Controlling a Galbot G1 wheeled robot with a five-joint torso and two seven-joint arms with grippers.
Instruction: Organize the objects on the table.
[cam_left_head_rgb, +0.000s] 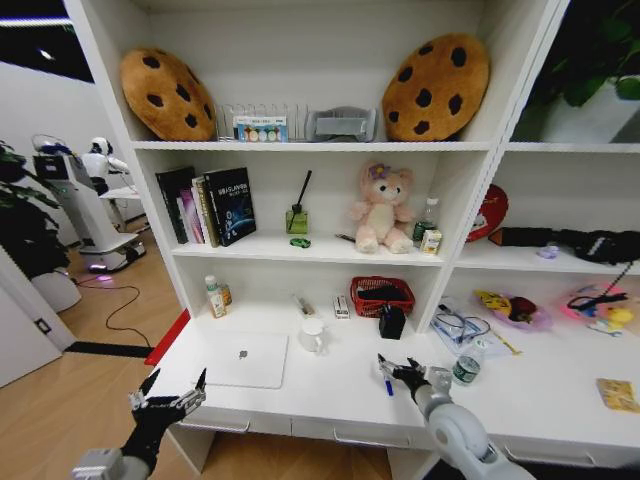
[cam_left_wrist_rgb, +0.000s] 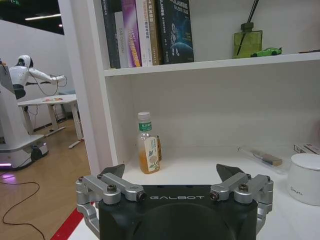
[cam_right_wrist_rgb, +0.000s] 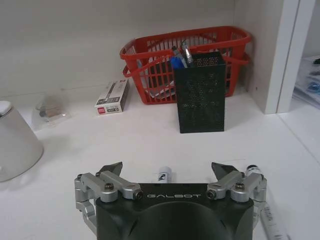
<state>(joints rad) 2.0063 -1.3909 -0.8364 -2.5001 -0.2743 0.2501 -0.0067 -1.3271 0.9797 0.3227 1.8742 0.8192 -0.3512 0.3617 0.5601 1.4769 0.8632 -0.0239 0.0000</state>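
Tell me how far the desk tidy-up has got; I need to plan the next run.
Done: pens already stand in the black mesh holder.

In hand: nothing is gripped. The right gripper is open over two pens lying on the table. The left gripper is open at the desk's front left corner.

Left: the laptop, the pens and the clear bottle.

Your left pincer (cam_left_wrist_rgb: 177, 176) has a black block body with "GALBOT" lettered across it in pale print. On each side of that lettering you see silver metal linkages pinned with dark round screws, ending in black pointed fingertips (cam_left_wrist_rgb: 114, 170). Your right pincer (cam_right_wrist_rgb: 167, 171) is built the same. Behind it your right forearm (cam_left_head_rgb: 462, 436) is rounded and grey.
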